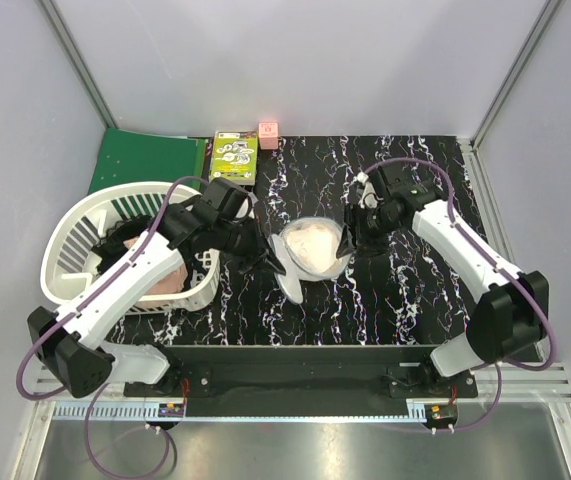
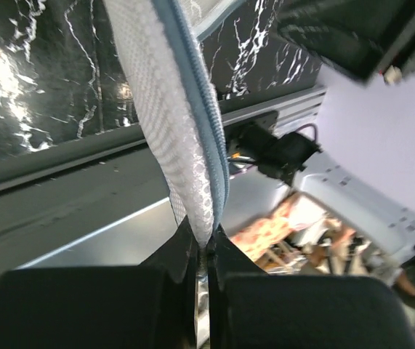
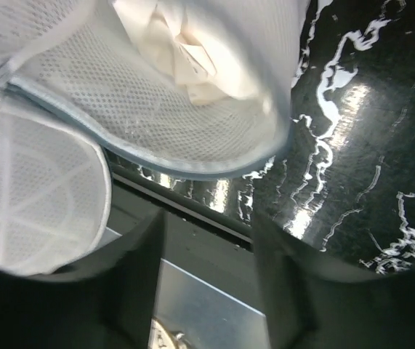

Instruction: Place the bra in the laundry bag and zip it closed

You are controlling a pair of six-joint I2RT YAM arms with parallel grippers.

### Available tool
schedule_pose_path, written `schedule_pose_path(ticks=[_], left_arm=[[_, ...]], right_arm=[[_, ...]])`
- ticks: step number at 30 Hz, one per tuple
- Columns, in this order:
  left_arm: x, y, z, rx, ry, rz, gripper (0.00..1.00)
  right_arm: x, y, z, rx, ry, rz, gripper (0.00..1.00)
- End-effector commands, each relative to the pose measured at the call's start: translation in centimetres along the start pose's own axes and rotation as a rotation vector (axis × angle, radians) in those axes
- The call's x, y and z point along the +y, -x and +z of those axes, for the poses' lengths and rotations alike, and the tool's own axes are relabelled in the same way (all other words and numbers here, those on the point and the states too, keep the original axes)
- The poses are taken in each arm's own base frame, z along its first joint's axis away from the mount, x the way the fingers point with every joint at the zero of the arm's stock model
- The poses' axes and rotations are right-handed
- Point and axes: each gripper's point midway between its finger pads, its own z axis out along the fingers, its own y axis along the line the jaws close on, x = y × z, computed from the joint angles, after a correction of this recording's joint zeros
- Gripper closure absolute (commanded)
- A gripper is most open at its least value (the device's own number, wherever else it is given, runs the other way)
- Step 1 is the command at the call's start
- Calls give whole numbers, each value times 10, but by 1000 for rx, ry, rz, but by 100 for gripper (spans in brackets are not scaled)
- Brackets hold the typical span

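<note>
Status: bag [image 3: 156,127] mid-bench [image 3: 367,145], unzipped, with pale fabric inside that we take for the bra [image 3: 192,43]. Our left tool [image 2: 203,254] is clenched on the rim. The right tool [image 3: 207,233] is released, just beside it. We should keep the rim taut, find the slider, then pull steadily along the zip.

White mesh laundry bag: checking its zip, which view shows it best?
Top external: the whole white mesh laundry bag shows, lying open. Left wrist shows only its pinched rim; right wrist, close-up mesh.

Top cam looks down from behind the arms [image 1: 125,280]; both wrist cams are jammed close, all three sharing the bag [image 1: 310,250].
</note>
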Motion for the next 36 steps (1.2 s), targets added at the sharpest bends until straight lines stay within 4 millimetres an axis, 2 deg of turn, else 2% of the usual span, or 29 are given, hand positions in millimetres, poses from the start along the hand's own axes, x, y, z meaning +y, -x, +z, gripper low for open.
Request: schedule_pose_path(ticks=[1, 3, 4, 5, 6, 7, 8, 9, 10, 11, 12, 13, 15, 17, 21, 22, 24, 26, 27, 28, 29, 30, 31, 32, 33, 34, 36], left_arm=[[-34, 6, -8, 14, -92, -171, 100], [-34, 8, -11, 10, -99, -208, 100], [-34, 10, -13, 3, -101, -255, 100], [-32, 10, -14, 0, -100, -280, 100], [-28, 9, -15, -1, -98, -305, 100], [-27, 11, -16, -3, -101, -344, 100], [-27, 11, -16, -2, -103, -363, 100], [-27, 10, -17, -5, -111, -378, 100], [-26, 9, -18, -4, -117, -410, 100], [-27, 8, -19, 1, -124, -418, 100], [-28, 8, -20, 4, -128, -428, 100], [-29, 8, -21, 6, -136, -441, 100], [-30, 7, -22, 10, -139, -463, 100], [-30, 7, -24, 2, -144, -478, 100], [-33, 9, -24, -1, -170, -531, 100], [-34, 9, -25, -1, -179, -538, 100], [-36, 9, -26, 0, -198, -548, 100], [-36, 8, -26, 4, -206, -560, 100], [-37, 9, -27, -1, -212, -558, 100], [-37, 9, -28, -4, -217, -557, 98], [-37, 9, -28, -12, -222, -537, 94], [-34, 9, -26, -17, -218, -527, 88], [-33, 8, -25, -15, -219, -510, 73], [-31, 8, -23, -17, -221, -462, 66], [-26, 5, -19, -7, -215, -436, 56], [-23, 2, -17, 0, -215, -402, 40], [-18, -4, -18, -4, -228, -260, 30]], right_arm=[[22, 15, -49, -143, -54, -183, 30], [48, 4, -62, -177, -3, -283, 23], [58, -4, -63, -175, 39, -318, 17], [77, -18, -64, -155, 134, -370, 12], [97, -17, -77, -249, 222, -437, 8], [100, -35, -67, -223, 282, -460, 1], [107, -39, -70, -254, 328, -489, 0], [124, -41, -83, -333, 407, -537, 0], [120, -51, -74, -316, 430, -549, 0], [124, -55, -79, -348, 454, -574, 0], [130, -56, -79, -376, 474, -609, 0], [125, -58, -71, -380, 457, -614, 0], [129, -62, -64, -413, 461, -661, 0], [136, -57, -63, -475, 475, -695, 0], [139, -61, -33, -465, 448, -740, 0], [140, -59, -27, -479, 416, -750, 0], [132, -39, -15, -553, 301, -729, 0], [133, -27, -12, -595, 265, -736, 0], [132, -13, -17, -640, 215, -708, 5], [132, -10, -13, -637, 200, -709, 12], [132, -10, -13, -632, 197, -719, 28], [134, -11, -13, -623, 209, -724, 54], [134, -14, -13, -612, 217, -721, 85], [134, -18, -13, -598, 226, -710, 97], [131, -23, -11, -579, 236, -700, 100], [132, -27, -16, -574, 250, -691, 100], [129, -41, -20, -507, 266, -683, 100]])
